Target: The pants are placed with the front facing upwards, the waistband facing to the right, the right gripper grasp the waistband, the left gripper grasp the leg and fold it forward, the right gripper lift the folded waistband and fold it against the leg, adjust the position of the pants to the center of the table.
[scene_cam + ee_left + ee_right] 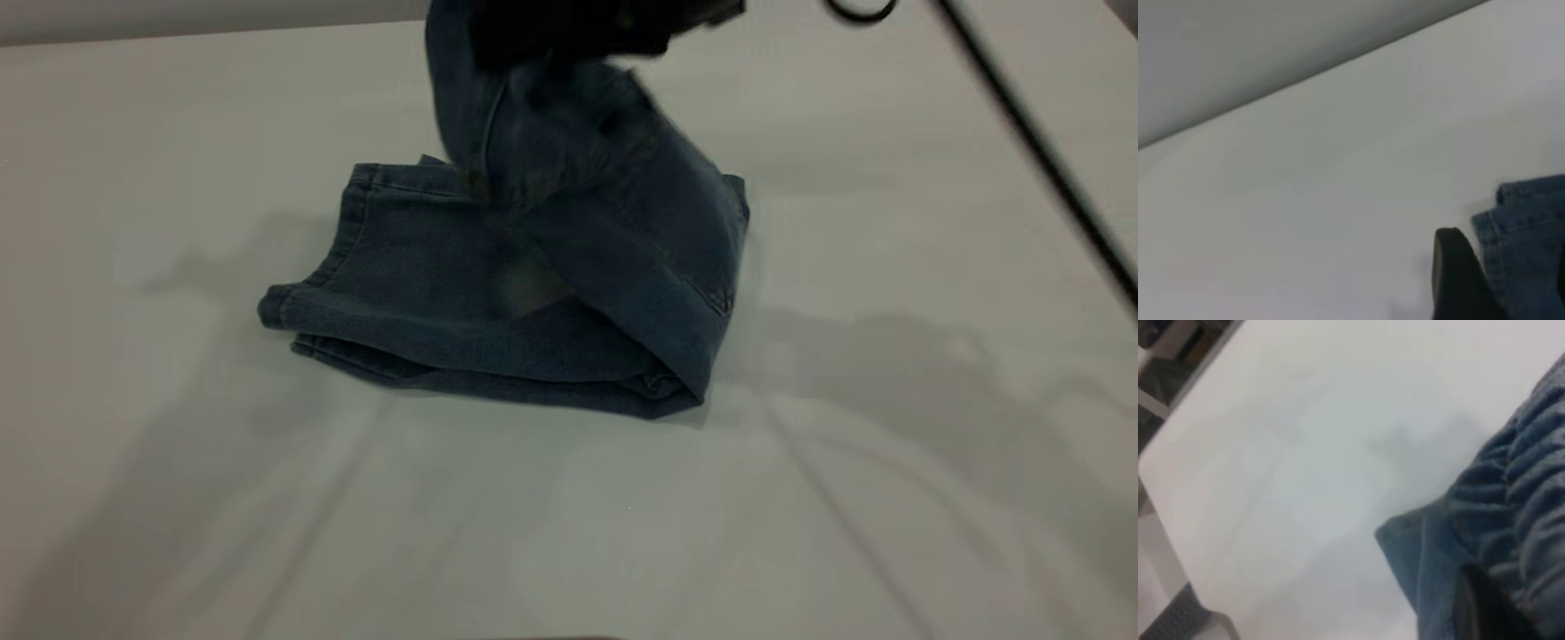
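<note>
Blue denim pants [498,293] lie folded lengthwise near middle of white worktop [889,498], leg hems toward left arm's side. Right hand [578,31], dark shape at top edge of exterior view, clenched on gathered waistband [1531,493], holding it lifted above legs; fabric hangs from it down to folded part. Left hand [1461,277] high above worktop; only one dark finger visible, grip cannot be told.
</note>
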You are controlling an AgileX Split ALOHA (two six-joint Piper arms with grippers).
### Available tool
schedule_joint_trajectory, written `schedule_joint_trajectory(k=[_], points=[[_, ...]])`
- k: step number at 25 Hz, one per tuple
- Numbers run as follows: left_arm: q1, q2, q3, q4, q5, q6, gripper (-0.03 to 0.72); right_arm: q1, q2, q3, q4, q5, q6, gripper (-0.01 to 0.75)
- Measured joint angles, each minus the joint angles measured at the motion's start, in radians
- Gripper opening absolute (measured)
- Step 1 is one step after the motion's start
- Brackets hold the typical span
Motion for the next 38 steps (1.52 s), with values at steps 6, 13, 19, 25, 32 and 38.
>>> schedule_joint_trajectory(k=[6,13,19,25,32,38], points=[[0.0,0.0,0.0,-0.009,0.018,-0.001,0.317,0.0,0.123,-0.076,0.003,-0.005,0.0,0.111],[0.0,0.0,0.0,-0.009,0.025,-0.001,0.317,0.034,0.164,-0.118,0.008,-0.026,-0.021,0.111],[0.0,0.0,0.0,-0.009,0.026,-0.001,0.317,0.058,0.165,-0.118,0.01,-0.038,-0.026,0.246],[0.0,0.0,0.0,-0.011,0.027,-0.002,0.317,0.069,0.165,-0.149,0.011,-0.026,-0.026,0.524],[0.0,0.0,0.001,-0.011,0.027,-0.002,0.317,0.07,0.161,-0.188,-0.02,0.045,0.064,0.583],[0.0,0.0,0.001,-0.011,0.027,-0.002,0.317,0.105,0.159,-0.207,-0.229,-0.125,0.386,0.558]])
